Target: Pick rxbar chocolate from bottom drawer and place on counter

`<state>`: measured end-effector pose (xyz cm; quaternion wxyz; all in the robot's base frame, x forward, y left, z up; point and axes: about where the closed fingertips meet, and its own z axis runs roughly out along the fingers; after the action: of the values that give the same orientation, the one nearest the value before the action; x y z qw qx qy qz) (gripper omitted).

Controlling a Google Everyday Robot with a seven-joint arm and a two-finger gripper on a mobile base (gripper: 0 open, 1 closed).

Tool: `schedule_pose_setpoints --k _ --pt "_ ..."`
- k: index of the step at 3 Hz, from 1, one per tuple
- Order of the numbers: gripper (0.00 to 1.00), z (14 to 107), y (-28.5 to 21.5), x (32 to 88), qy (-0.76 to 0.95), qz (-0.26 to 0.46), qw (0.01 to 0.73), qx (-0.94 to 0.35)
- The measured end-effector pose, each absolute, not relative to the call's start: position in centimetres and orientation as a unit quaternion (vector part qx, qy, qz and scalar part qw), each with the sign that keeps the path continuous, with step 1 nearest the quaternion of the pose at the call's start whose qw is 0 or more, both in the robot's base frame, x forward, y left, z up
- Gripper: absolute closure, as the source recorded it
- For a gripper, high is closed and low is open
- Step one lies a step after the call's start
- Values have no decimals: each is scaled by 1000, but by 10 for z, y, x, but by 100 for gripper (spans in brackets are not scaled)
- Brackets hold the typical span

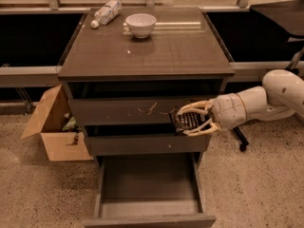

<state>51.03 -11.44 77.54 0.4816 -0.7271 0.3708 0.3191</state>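
Black bar (pixel 189 120) sits clamped in the end effector (pixel 185 122), below the bench (pixel 166 51) lip at 12 o'clock; rising straight risks snagging it loose.

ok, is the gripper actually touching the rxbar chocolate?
Touching. Camera view: gripper, level with the scratched drawer front, has its jaws clamped around the rxbar chocolate, above the open bottom drawer.

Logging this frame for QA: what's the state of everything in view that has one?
gripper: shut on rxbar, at upper drawer front, right side
rxbar: held, out of the drawer, not yet on counter
bottom drawer: pulled open
middle drawer: shut
upper drawer: shut
bowl: upright on counter
bottle: lying on its side on counter
box: flaps open, on floor
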Motion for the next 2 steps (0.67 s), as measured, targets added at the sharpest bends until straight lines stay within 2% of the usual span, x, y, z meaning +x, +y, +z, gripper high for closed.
schedule_pose_setpoints --k 2 --pt "100 791 -121 530 381 306 480 -729"
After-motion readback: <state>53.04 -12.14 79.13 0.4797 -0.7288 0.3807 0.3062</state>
